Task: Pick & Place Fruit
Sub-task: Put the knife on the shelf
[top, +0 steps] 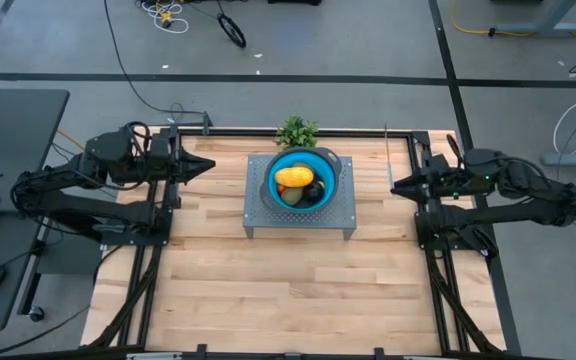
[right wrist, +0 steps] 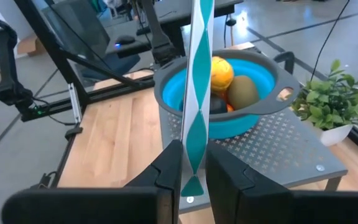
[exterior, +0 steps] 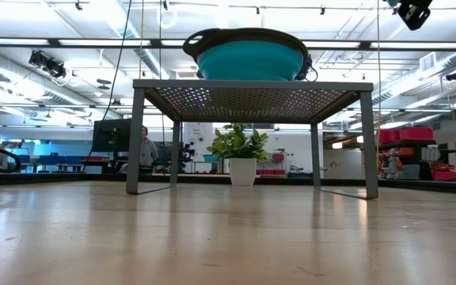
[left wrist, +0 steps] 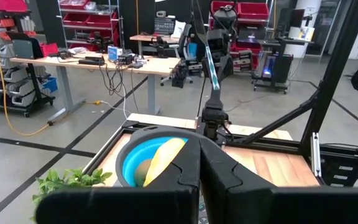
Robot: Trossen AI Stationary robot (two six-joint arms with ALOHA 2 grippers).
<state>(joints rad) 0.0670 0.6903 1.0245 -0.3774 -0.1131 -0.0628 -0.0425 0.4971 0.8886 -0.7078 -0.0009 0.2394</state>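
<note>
Your fruit [top: 294, 178] sits in the bowl [top: 333, 170] on the rack [top: 260, 215]; left gripper [top: 208, 166] is clenched empty, right gripper [top: 396, 187] grasps a knife [right wrist: 197, 93].

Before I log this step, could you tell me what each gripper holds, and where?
The right gripper pinches a slim teal-and-white strip, perhaps a knife, by one end; the left gripper is shut on nothing.

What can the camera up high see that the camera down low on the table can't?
Only the high view shows the fruit inside the bowl, plus both arms: the left gripper shut and empty, the right gripper pinching a knife.

Only the low view shows the room behind, with a person.

Both show the blue bowl on the metal stand, and the plant.
</note>
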